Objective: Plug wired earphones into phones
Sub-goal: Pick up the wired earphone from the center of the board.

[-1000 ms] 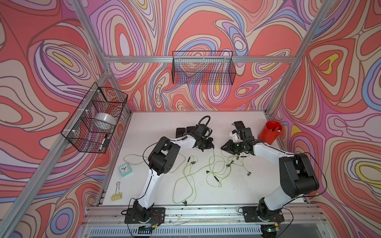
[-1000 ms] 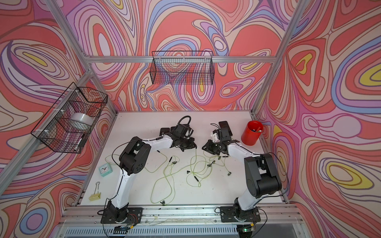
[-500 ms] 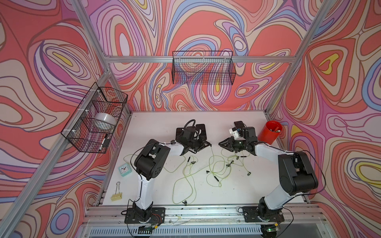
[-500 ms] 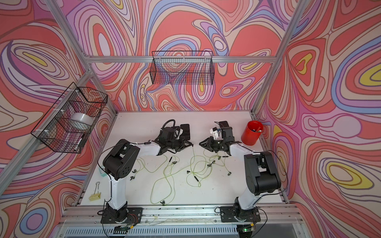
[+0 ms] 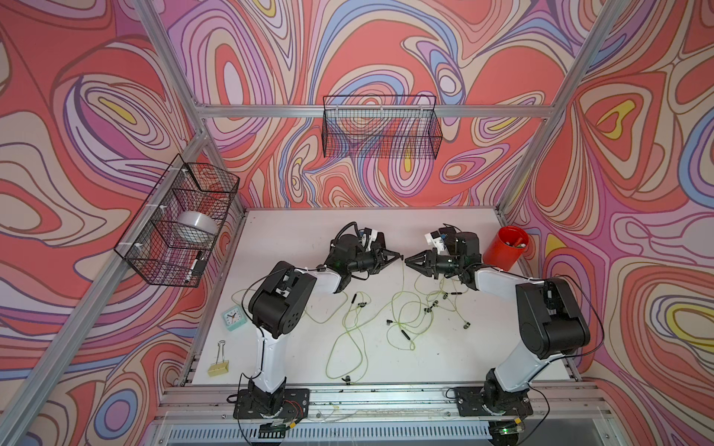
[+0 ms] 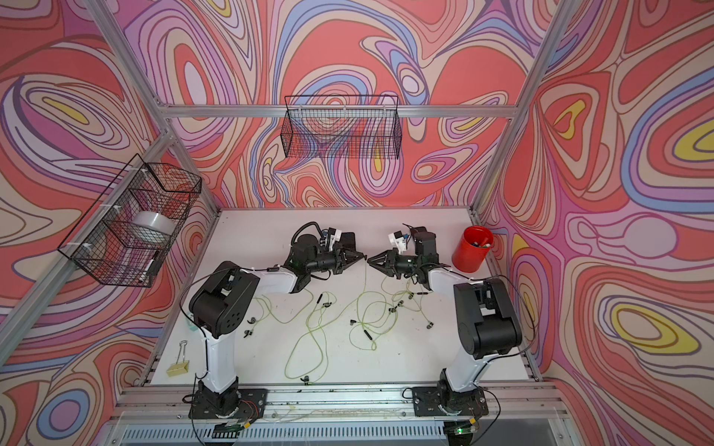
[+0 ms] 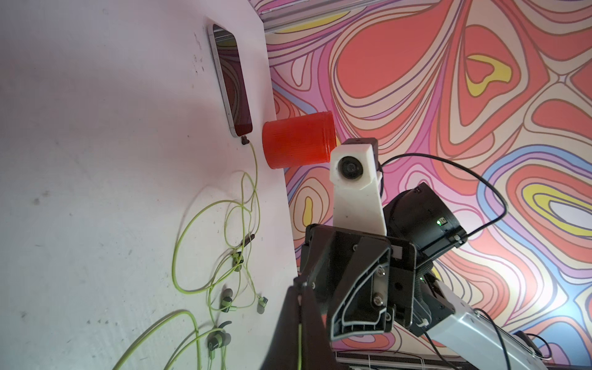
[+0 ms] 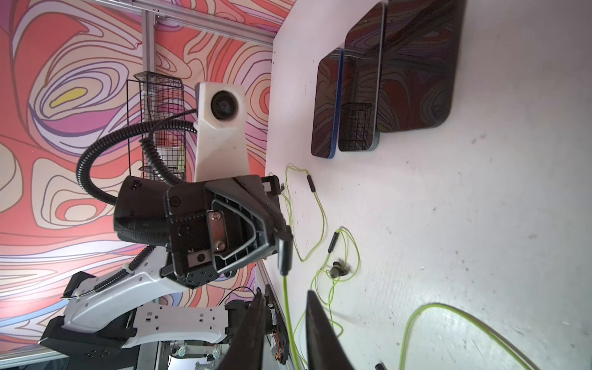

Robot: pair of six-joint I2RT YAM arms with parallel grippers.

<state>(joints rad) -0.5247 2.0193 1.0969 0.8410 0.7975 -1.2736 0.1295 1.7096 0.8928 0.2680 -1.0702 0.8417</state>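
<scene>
A: where are we on the claws?
B: in both top views they meet tip to tip at frame centre. The left gripper (image 5: 400,256) is clamped on the wired earphones (image 8: 283,253). In the right wrist view we see a dark stub pinched at its tip, with green cable hanging from it
A: plug or remote?
B: we can't tell
A: right side?
B: the right gripper (image 8: 284,293) has its jaws apart. That same cable runs through the gap, and we see it touching neither finger
A: other cables?
B: a loose tangle on the table (image 5: 293,239), just below frame centre, earbuds scattered among it
A: and the phones (image 8: 362,96)?
B: we count three lying flat, close side by side, in the right wrist view. From the top they're mostly hidden behind the left wrist, just above centre
A: fourth one?
B: in the left wrist view it lies flat near the red cup (image 5: 504,251), which stands right of centre. It has a cable plugged into its end
</scene>
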